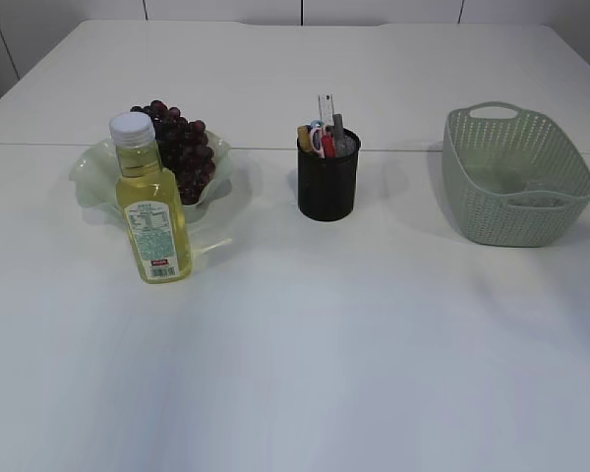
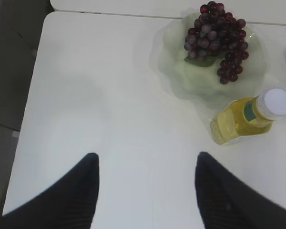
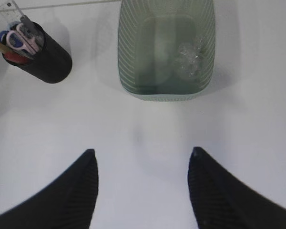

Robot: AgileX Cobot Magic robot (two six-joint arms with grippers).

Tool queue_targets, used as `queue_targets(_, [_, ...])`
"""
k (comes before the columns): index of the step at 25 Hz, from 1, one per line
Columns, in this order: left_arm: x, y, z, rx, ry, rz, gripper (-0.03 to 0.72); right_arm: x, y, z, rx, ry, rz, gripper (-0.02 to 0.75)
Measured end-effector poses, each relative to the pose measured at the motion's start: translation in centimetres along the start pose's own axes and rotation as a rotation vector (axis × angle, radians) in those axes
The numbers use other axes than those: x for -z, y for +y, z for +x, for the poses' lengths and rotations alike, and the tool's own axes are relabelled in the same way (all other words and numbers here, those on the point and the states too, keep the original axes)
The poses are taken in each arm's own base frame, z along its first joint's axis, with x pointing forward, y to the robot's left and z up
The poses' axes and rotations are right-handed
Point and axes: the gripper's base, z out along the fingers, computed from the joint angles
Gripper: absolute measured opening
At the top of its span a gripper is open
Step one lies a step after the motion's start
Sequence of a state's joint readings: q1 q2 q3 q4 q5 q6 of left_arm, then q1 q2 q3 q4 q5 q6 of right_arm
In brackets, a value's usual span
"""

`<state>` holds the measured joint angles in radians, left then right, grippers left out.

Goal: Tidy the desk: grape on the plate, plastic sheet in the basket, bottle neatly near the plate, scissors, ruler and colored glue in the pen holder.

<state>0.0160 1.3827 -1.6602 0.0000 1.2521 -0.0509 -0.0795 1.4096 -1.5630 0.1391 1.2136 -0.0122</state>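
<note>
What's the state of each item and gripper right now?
grapes: on the plate
bottle: upright, capped, beside the plate
pen holder: upright, holding scissors, ruler and other items
basket: upright, crumpled plastic sheet inside
left gripper: open, empty, above the table
right gripper: open, empty, above the table

Open gripper [image 3: 142, 164] hovering above white table [image 3: 148, 129]. Ahead, green basket [image 3: 128, 57] holding crumpled plastic sheet [image 3: 189, 59]. Upper left, black holder [image 3: 50, 59] with scissors [image 3: 20, 39], ruler [image 3: 8, 10].
</note>
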Motion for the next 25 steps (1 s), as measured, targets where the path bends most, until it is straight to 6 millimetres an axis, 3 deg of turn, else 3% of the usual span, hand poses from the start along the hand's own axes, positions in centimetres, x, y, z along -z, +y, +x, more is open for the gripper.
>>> queue_targets(5, [1.5, 0.1, 2.6, 0.008, 0.004, 0.0, 0.494, 4.4, 0.5, 1.5, 0.009, -0.076, -0.006, 0.47])
queue_targets(11, [3.5, 0.4, 8.4, 0.016, -0.02, 0.001, 0.498, 7.4, 0.8, 4.7, -0.009, -0.13, -0.011, 0.47])
queue_targets(19, [5.3, 0.5, 16.8, 0.005, -0.088, 0.036, 0.498, 9.7, 0.8, 12.8, -0.015, -0.155, -0.004, 0.47])
queue_targets(25, [6.3, 0.6, 21.7, -0.001, -0.145, 0.067, 0.497, 11.2, 0.4, 18.6, -0.003, -0.232, 0.024, 0.47])
